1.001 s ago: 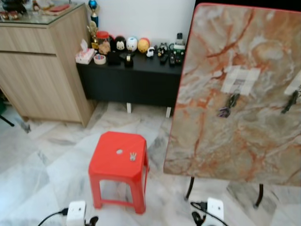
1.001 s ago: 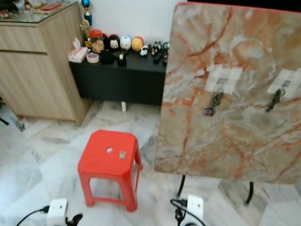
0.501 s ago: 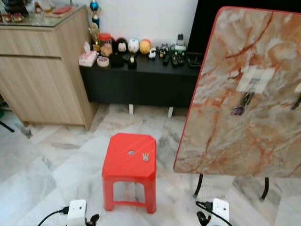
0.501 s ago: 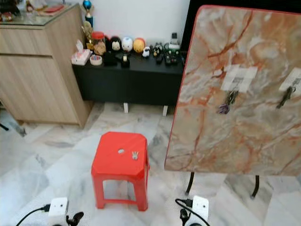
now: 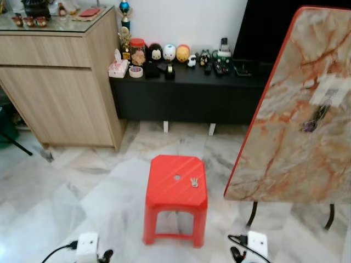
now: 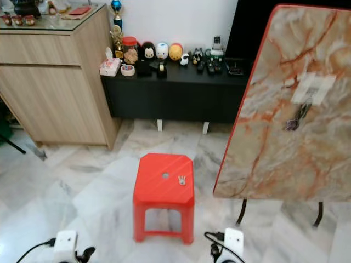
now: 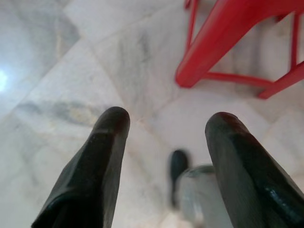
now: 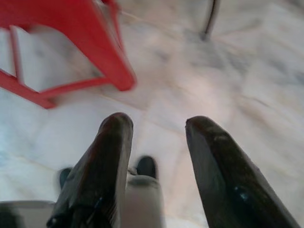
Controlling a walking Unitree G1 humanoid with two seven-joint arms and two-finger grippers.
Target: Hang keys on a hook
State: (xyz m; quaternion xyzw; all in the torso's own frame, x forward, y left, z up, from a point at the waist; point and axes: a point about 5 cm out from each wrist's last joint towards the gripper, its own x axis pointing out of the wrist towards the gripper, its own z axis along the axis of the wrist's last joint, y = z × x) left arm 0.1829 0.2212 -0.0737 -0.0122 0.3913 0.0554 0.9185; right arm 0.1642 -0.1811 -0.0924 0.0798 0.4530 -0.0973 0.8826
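Left gripper hangs low with its two black fingers spread wide, nothing between them, pointing down at the pale marble floor with a leg of the red stool just beyond. Right gripper is the same story, fingers parted and bare above the floor, a stool leg near one side and a thin dark table leg farther off. In the head view both wrists sit at the bottom edge, the left at 7 o'clock and the right at 5 o'clock of the stool. The stool stands in the middle of the floor, and the keys lie flat on its seat, just at 3 o'clock of the small hole in the seat. At 2 o'clock from the stool a marble-patterned board with a red edge stands upright on dark legs; a pale patch is stuck on it and another bunch of keys hangs below that patch, though the hook itself is too small to make out. At 12 o'clock, against the white wall, a low black cabinet carries a row of small figures and remotes. At 10 o'clock stands a wooden cabinet with a glass top.
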